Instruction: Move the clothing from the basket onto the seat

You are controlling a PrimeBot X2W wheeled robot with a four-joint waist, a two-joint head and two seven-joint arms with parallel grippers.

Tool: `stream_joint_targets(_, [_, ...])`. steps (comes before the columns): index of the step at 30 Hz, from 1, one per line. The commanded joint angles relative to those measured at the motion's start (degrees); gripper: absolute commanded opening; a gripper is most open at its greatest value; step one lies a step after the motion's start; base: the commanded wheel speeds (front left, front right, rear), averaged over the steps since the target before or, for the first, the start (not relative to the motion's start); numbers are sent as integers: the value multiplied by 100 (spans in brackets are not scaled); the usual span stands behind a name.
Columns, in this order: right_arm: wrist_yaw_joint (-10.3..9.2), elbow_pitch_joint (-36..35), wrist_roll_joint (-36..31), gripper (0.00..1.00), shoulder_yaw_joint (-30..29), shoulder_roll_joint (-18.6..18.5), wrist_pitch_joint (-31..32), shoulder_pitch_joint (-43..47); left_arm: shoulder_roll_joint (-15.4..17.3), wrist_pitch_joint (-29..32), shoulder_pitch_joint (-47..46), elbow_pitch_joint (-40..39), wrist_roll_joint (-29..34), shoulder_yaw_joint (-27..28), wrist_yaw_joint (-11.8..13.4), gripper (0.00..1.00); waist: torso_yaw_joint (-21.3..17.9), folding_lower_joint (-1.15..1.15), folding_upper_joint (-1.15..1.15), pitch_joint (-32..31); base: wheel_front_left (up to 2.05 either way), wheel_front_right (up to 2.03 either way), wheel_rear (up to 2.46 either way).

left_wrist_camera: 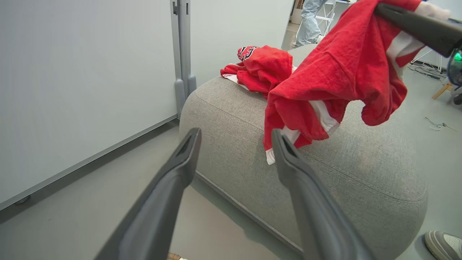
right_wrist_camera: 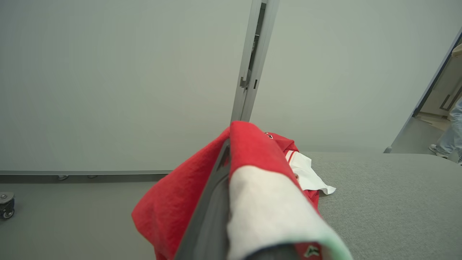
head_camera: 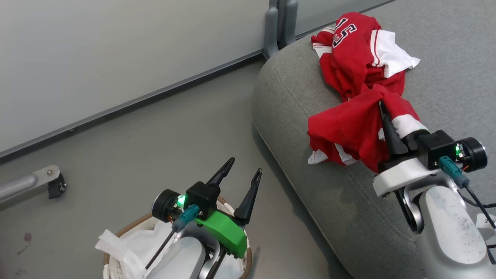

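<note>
Placing step: right hand (head_camera: 383,112) clamped shut on a red garment (head_camera: 348,128), which hangs over the front edge of the seat (head_camera: 310,193).
Judgement: carry it inward beside the "15" garment (head_camera: 356,50) lying on the cushion, lower until the cloth rests, then release, or it may slide to the floor (head_camera: 174,128). The left hand (head_camera: 245,166) is wide open and empty above the basket (head_camera: 131,226).

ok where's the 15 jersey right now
Head view, upper right: the 15 jersey lies on the far end of the grey seat, just beyond the red garment that the right gripper holds.
</note>
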Motion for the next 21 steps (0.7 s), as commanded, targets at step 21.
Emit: stream_joint_targets(21, [-7, 1120, 35, 0, -548, -2003, -12, -3913, 273, -4, -1207, -328, 444, -229, -36, 100, 836, 0, 0, 2475, 0, 0, 0])
